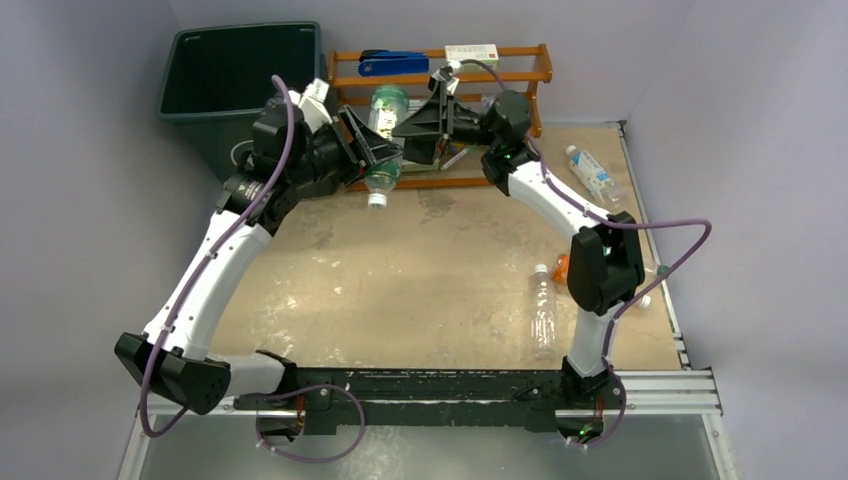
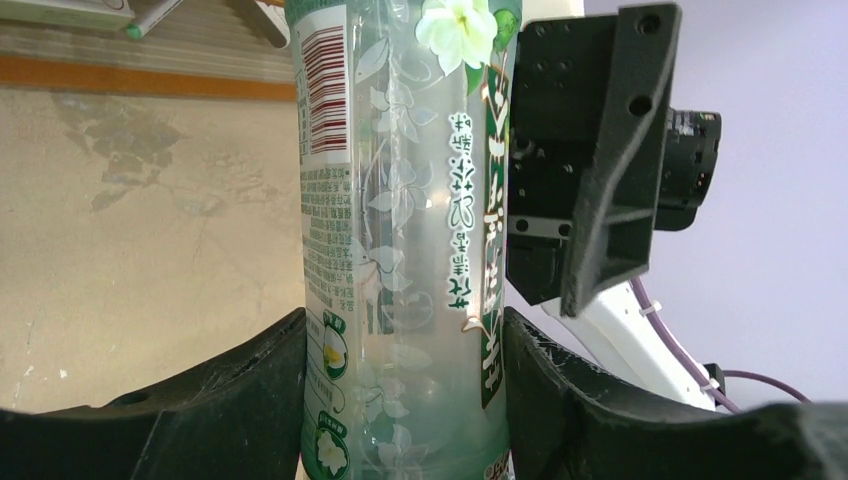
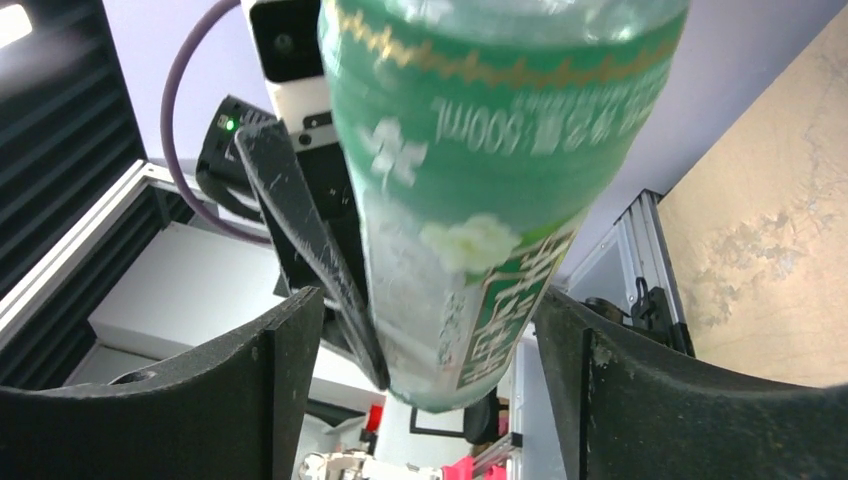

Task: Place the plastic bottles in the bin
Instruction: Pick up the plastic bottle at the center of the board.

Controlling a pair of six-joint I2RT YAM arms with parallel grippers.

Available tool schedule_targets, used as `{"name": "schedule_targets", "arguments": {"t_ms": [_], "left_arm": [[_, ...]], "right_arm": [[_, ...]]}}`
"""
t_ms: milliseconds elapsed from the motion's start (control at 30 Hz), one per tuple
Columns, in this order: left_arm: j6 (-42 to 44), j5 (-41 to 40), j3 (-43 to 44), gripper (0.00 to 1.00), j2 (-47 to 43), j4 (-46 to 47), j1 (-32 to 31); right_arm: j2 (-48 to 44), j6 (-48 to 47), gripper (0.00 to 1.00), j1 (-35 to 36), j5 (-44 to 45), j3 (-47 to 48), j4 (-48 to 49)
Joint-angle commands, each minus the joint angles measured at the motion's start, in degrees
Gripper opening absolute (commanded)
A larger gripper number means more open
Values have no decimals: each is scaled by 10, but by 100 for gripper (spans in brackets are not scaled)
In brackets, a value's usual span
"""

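Left fingers (image 2: 250, 400) clench the green-labelled bottle (image 2: 400, 250) from both sides; right fingers (image 3: 280, 370) stand released, with gaps either side of it. Bottle hangs cap-down at upper middle of the top view, just right of the bin (image 1: 240, 70); another bottle (image 1: 543, 315) lies on the table (image 1: 400, 280), lower right

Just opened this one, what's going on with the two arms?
Both arms meet in mid-air by the wooden rack with a green-labelled bottle between them. The left gripper is clamped on it; the right gripper stands open around it, probably a handover. The bin sits just behind; other bottles lie on the table.
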Motion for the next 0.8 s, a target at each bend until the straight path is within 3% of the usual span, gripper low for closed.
{"name": "schedule_targets", "arguments": {"t_ms": [0,100,533,767], "left_arm": [[-9,-3,23,49,14,37,2],[-11,-4,38,49,26,34,2],[-11,4,162,48,106,13,3],[-6,10,271,48,169,8,9]], "right_arm": [[-52,42,82,-7,-15,-41,121],[-70,51,99,-11,-22,-79,156],[-169,41,100,-57,-51,-241,193],[-218,-20,100,-85,-68,-281,111]]}}
